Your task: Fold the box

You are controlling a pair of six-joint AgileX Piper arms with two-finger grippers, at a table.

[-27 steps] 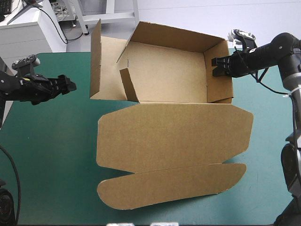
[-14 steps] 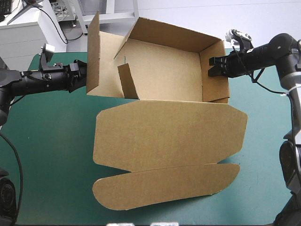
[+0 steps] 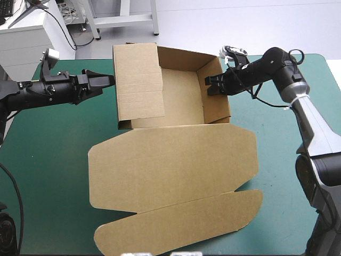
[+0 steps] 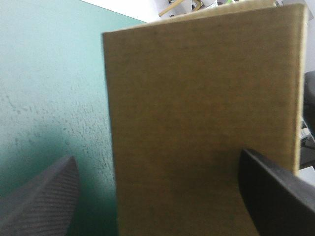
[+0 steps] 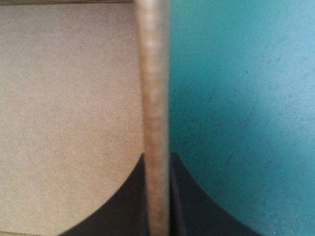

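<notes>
The brown box stands as an open tray at the table's far side, and its lid lies flat toward the near edge. The left wall panel leans inward over the tray. My left gripper is open and its tips touch the outside of that panel. In the left wrist view the panel fills the space ahead of the left gripper. My right gripper is shut on the right wall. The right wrist view shows that wall's edge pinched in the right gripper.
Bare teal-green cover lies to the left of the lid, and more to its right. The box's rear wall stands close to the table's far edge. The lid's tuck flap reaches almost to the near edge.
The box has slid left with my right gripper. The left wall panel, upright earlier, now tips inward over the tray. My left gripper came in from the left to that panel.
</notes>
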